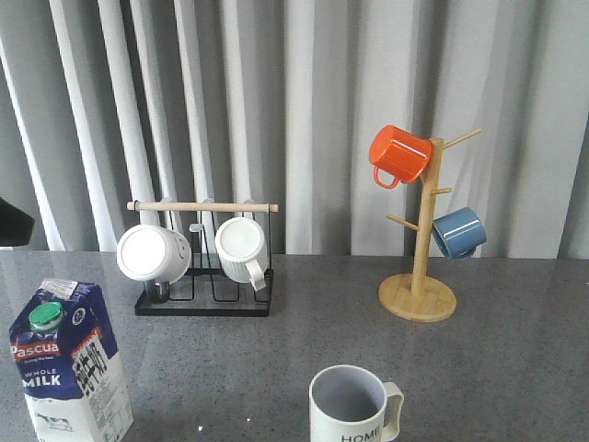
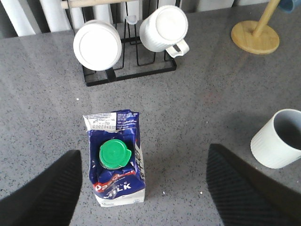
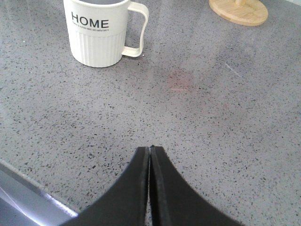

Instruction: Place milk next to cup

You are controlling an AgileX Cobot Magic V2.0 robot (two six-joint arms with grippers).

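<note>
The milk (image 1: 66, 364) is a blue-and-white carton with a green cap, upright at the table's front left. It shows from above in the left wrist view (image 2: 116, 164). The cup (image 1: 354, 408), white with a grey inside and "HOME" lettering, stands at the front centre, handle to the right. It also shows in the left wrist view (image 2: 280, 138) and the right wrist view (image 3: 100, 30). My left gripper (image 2: 146, 188) is open, above the milk, its fingers wide on either side and not touching it. My right gripper (image 3: 150, 155) is shut and empty, low over the table near the cup.
A black wire rack (image 1: 204, 299) with a wooden bar holds two ribbed white mugs (image 1: 153, 252) at the back left. A wooden mug tree (image 1: 419, 293) at the back right carries an orange mug (image 1: 398, 155) and a blue mug (image 1: 458, 232). Grey curtains hang behind.
</note>
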